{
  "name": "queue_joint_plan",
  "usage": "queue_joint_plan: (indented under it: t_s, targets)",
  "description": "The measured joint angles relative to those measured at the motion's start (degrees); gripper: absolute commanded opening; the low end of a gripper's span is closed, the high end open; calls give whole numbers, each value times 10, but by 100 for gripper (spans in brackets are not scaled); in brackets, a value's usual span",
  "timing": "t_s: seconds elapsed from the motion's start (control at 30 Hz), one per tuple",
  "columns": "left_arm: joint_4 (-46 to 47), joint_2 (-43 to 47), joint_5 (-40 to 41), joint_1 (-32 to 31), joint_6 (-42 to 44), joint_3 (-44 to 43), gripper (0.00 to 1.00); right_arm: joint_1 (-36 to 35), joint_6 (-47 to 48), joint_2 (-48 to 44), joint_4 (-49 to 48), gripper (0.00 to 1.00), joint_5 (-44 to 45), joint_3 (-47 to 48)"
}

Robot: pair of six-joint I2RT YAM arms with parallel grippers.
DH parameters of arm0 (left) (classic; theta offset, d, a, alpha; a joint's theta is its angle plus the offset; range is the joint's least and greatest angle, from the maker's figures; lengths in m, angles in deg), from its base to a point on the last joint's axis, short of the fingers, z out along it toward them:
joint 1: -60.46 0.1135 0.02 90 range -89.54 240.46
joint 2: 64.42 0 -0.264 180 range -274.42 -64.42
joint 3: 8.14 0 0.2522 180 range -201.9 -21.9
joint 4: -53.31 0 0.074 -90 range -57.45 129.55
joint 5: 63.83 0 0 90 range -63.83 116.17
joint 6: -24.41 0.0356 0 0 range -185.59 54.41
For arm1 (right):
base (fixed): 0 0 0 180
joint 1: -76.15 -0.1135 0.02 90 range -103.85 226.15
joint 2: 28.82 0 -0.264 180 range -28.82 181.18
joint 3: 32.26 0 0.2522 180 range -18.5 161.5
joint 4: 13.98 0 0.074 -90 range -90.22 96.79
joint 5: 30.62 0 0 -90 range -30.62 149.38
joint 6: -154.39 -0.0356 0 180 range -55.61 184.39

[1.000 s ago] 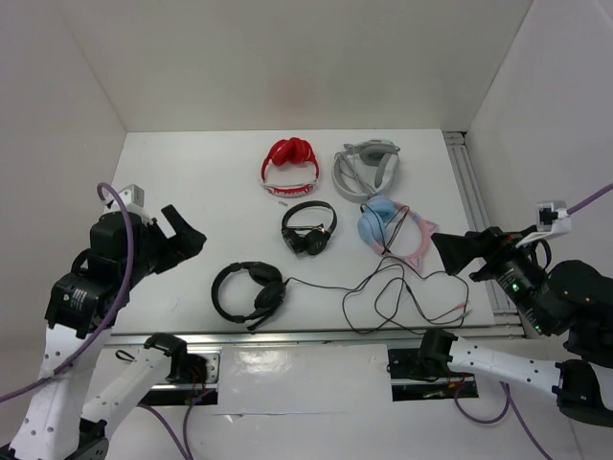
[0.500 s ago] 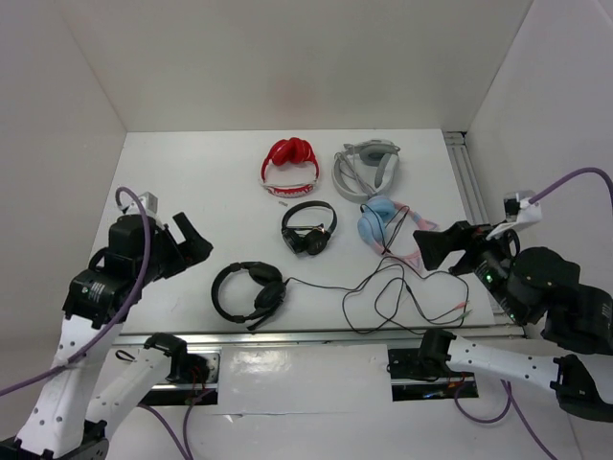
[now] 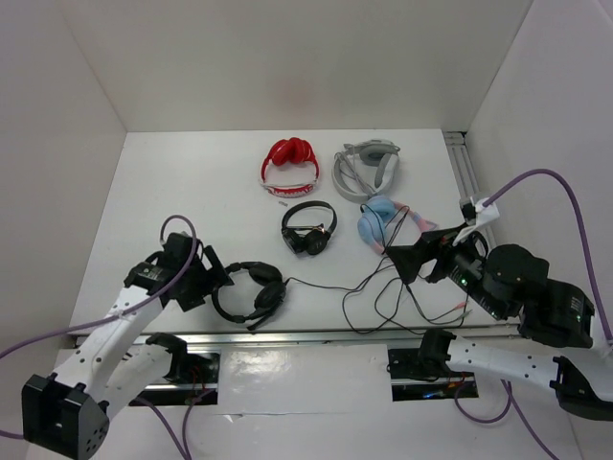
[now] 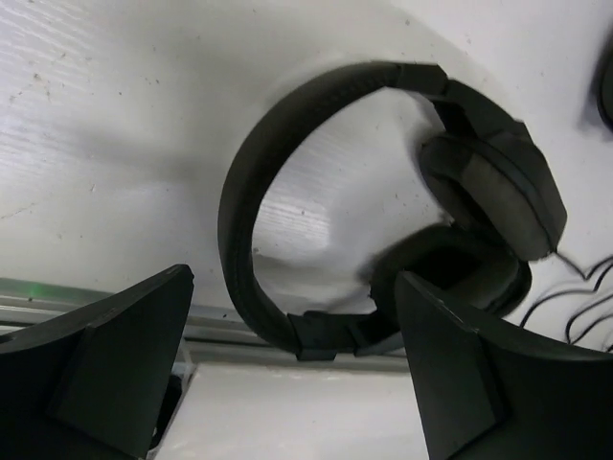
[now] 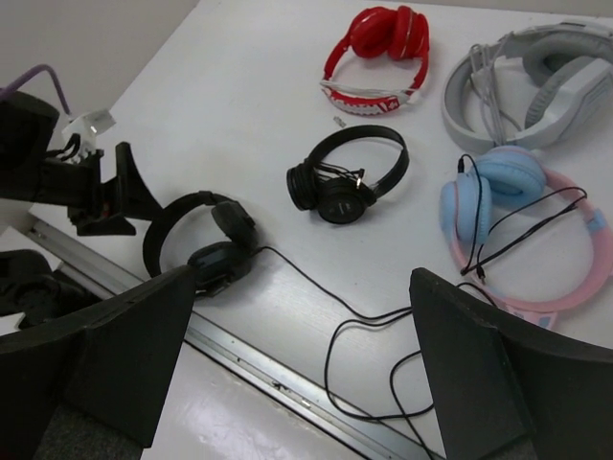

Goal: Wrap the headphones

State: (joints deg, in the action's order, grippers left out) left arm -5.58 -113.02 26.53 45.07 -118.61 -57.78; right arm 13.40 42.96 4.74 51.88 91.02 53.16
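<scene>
**Two spread grippers, one headset**

The left gripper (image 3: 211, 277), fingers apart, straddles the band of the headphones (image 3: 251, 290) at lower centre-left, likely to pin them. The right gripper (image 3: 414, 259), also spread, hovers above the loose cable (image 3: 311, 283), probably to gather it.

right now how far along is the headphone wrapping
Nothing looks done yet: the black headset lies flat and its cable sprawls in loose loops to its right. In hand: the left gripper is open, close to the headband but not gripping it; the right gripper is open above the cable. Left to do: gripping the headset, gathering the cable and winding it up.
</scene>
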Motion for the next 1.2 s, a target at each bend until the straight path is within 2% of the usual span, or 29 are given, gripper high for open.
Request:
queue_joint_plan:
  t_s: [0.27,0.4,0.47,0.53,0.57,0.7,0.87,1.03,1.2]
  targets:
    - [70,-88,43,-7,-52,56,94,0,8,-19,-37,100,-39,-19]
    - [97,-104,54,-14,-74,83,80,0,8,-26,-46,100,-43,-19]
    - [108,-101,57,-15,-81,88,64,0,9,-25,-47,100,-46,-19]
    - [120,-96,62,-16,-90,96,25,0,9,-25,-48,100,-48,-19]
    - [128,-94,63,-16,-94,103,16,0,9,-25,-49,100,-49,-19]
    - [134,-76,83,-16,-116,115,0,0,10,-25,-59,100,-50,-31]
    - [115,-51,86,-22,-117,122,0,0,10,-25,-72,100,-56,-70]
    - [56,2,81,-48,-114,119,0,0,10,-22,-83,100,-58,-77]
    - [-6,17,49,-102,-100,53,0,0,19,-8,-97,100,-61,-75]
